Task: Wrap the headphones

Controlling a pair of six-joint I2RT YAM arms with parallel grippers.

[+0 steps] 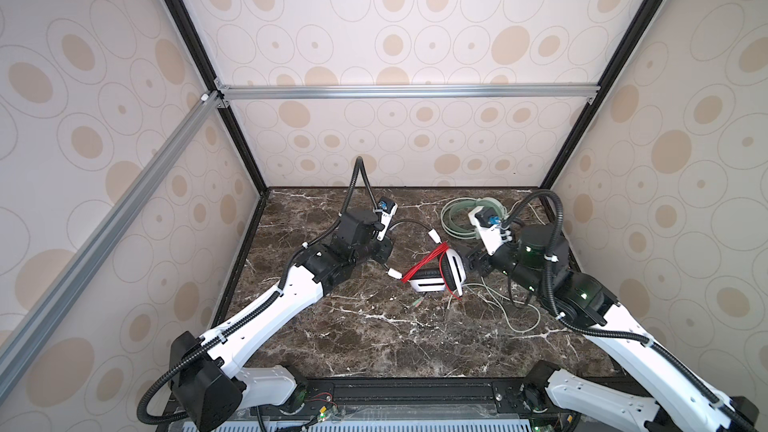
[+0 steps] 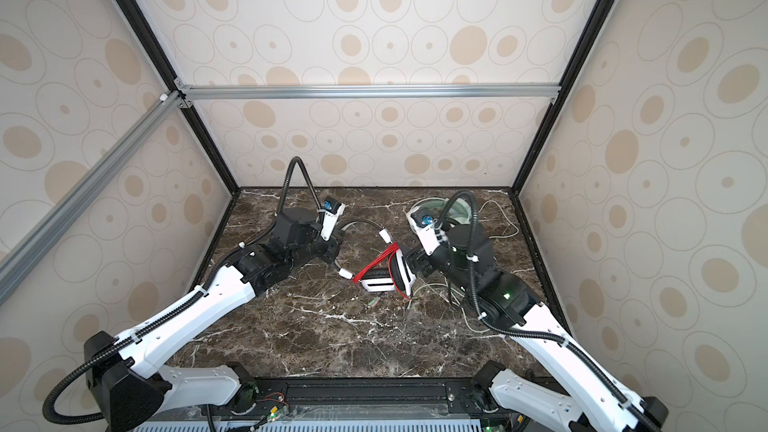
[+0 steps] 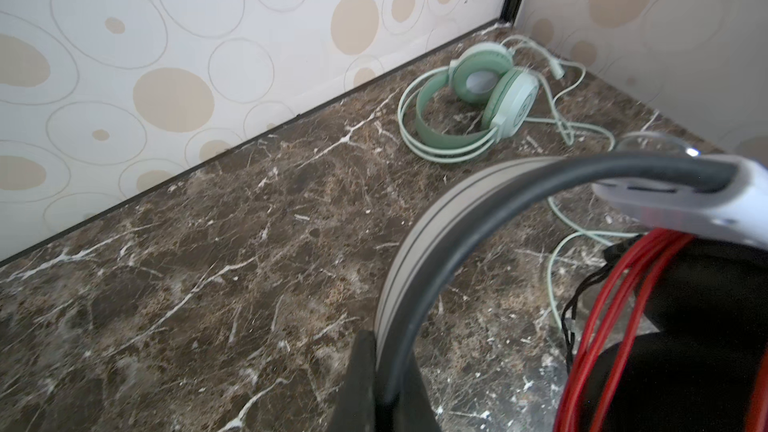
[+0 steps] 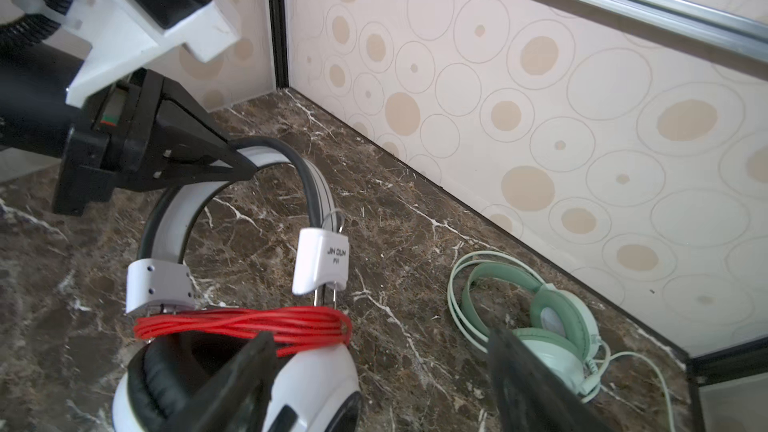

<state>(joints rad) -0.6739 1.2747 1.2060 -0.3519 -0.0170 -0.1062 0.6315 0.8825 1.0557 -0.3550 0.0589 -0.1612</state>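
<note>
The white headphones (image 1: 451,274) with black ear pads are held up over mid-table, and their red cord (image 4: 245,324) is wound in a bundle across the yokes above the ear cups. My left gripper (image 3: 384,357) is shut on the headband (image 4: 178,209) and holds its arch up. My right gripper (image 4: 378,353) is open beside the white ear cup (image 4: 316,380); one finger lies across the cup and the other stands apart from it. The mint-green headphones (image 3: 478,97) lie in the back right corner, partly hidden by my right arm in both top views. Their pale cord (image 1: 511,317) trails loose.
The patterned back wall (image 3: 166,76) and right wall (image 4: 540,118) close in the marble table (image 1: 353,338). The pale cord loops over the table in front of my right arm (image 1: 582,297). Small plug ends (image 1: 419,303) lie just in front of the white headset.
</note>
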